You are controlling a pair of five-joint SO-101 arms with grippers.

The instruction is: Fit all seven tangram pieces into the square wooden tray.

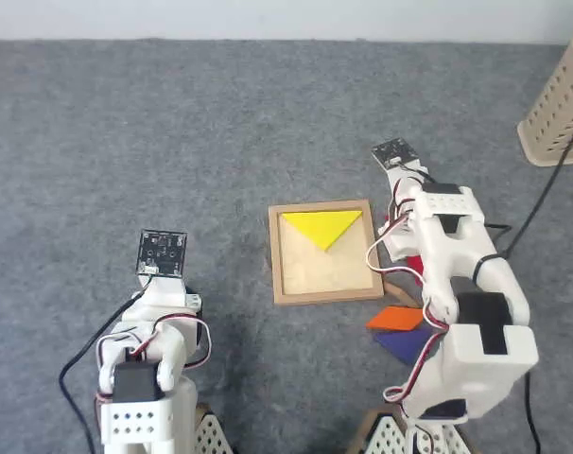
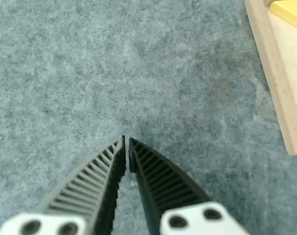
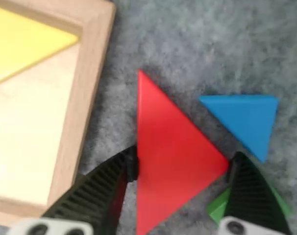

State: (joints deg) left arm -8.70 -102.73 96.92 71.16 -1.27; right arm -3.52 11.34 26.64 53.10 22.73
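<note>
Tray (image 1: 276, 255): square, pale wood, raised rim, smooth bare floor. It lies flat on the carpet (image 1: 173, 142) between the two arms, nearer the right one.

Progress: one piece is seated. The yellow triangle (image 1: 322, 227) is large and flat, its long edge lying along the tray's far wall and its point toward the middle. The rest of the floor is bare wood. By my reading one of seven is done and six remain.

Loose pieces, all on the carpet beside the tray's right rim:
- red triangle (image 3: 173, 156), large, matte, sharp-edged, just beside the rim
- blue triangle (image 3: 246, 122), smaller, close to the red one, corners nearly meeting
- green piece (image 3: 219, 208), only a corner visible, shape not determinable
- orange piece (image 1: 396, 318) and purple piece (image 1: 407, 342), touching or overlapping, partly under the right arm

All pieces look thin, rigid and solid in colour. The carpet is grey with a short, fuzzy pile.

Right gripper (image 3: 184, 164): spread wide, one ribbed black finger on each side of the red triangle; whether they touch it I cannot confirm.

Left gripper (image 2: 127, 144): closed on nothing, low over bare carpet, well apart from the tray's left rim.
</note>
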